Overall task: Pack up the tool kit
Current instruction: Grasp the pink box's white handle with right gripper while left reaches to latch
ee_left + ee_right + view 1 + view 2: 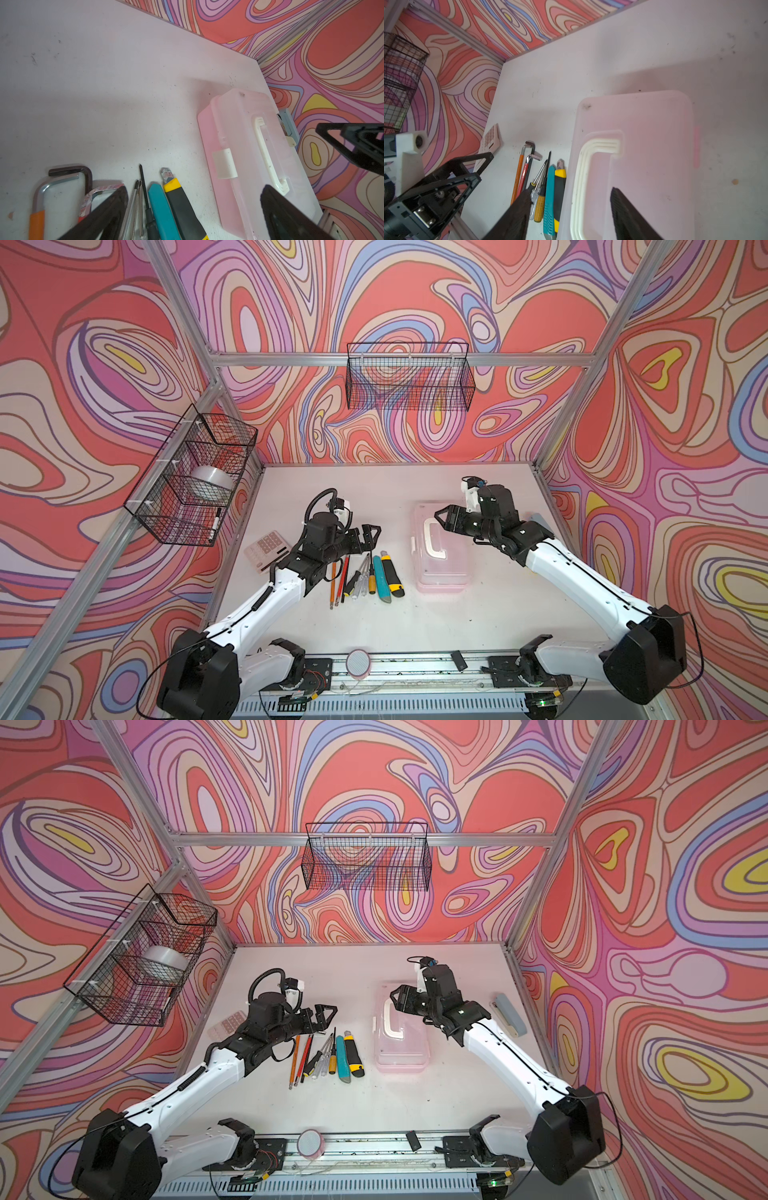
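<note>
Just below the right gripper sits the case.

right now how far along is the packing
Done: nothing; the case is shut and the tools lie in a row beside it. In hand: right gripper open over the handle, left gripper open above the tools. Left: open the case, load tools, shut it.

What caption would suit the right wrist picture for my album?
Right tool, jaws apart, over the lidded pink case and its white handle, a row of hand tools lying beside it.
</note>
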You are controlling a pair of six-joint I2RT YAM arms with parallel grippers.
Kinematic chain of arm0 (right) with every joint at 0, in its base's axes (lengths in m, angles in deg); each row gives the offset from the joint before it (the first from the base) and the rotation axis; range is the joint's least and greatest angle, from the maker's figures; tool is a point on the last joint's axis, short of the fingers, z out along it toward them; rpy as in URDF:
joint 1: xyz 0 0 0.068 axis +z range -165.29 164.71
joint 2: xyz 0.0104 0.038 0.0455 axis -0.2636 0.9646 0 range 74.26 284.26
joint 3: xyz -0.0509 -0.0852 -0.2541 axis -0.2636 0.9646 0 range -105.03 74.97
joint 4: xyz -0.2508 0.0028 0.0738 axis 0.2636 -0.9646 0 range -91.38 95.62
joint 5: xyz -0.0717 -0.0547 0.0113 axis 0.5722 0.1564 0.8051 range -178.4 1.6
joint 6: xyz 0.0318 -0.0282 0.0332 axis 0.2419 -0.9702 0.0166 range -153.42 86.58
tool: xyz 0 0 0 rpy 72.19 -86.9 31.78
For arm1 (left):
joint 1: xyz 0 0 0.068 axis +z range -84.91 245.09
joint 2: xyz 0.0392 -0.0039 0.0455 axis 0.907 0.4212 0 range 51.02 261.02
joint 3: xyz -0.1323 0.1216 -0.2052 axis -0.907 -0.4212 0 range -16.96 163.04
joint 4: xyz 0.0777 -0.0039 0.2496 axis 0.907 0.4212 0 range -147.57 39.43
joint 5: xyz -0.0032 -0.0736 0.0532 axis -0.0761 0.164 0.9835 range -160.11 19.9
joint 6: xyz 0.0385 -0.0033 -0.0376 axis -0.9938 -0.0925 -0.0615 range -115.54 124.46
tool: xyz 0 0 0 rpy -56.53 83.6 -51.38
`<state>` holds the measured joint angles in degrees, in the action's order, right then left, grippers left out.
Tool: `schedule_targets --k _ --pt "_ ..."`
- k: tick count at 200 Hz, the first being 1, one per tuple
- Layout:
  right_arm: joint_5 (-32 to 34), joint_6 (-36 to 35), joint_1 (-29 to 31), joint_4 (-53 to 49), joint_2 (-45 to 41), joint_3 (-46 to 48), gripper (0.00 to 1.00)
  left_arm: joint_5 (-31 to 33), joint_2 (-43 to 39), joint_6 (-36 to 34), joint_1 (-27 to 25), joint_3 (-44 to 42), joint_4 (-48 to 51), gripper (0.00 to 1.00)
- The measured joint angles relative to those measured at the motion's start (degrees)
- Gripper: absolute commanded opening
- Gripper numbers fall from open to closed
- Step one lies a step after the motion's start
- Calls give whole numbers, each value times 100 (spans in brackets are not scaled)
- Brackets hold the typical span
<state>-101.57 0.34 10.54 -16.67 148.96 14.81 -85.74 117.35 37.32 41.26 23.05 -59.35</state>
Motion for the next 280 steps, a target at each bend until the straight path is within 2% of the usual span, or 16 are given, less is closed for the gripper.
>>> schedule_targets --k 34,86,212,280 --pt "-356 87 127 -280 190 0 55 -85 175 17 -232 0 -20 100" --pt "-529 57 153 -584 385 0 55 -105 584 46 -365 2 -214 99" --pt "-1320 109 127 103 1010 155 59 -302 1377 83 -533 210 -682 99" --pt "-2977 400 -658 1696 975 979 58 -426 2092 118 -614 431 -1001 98"
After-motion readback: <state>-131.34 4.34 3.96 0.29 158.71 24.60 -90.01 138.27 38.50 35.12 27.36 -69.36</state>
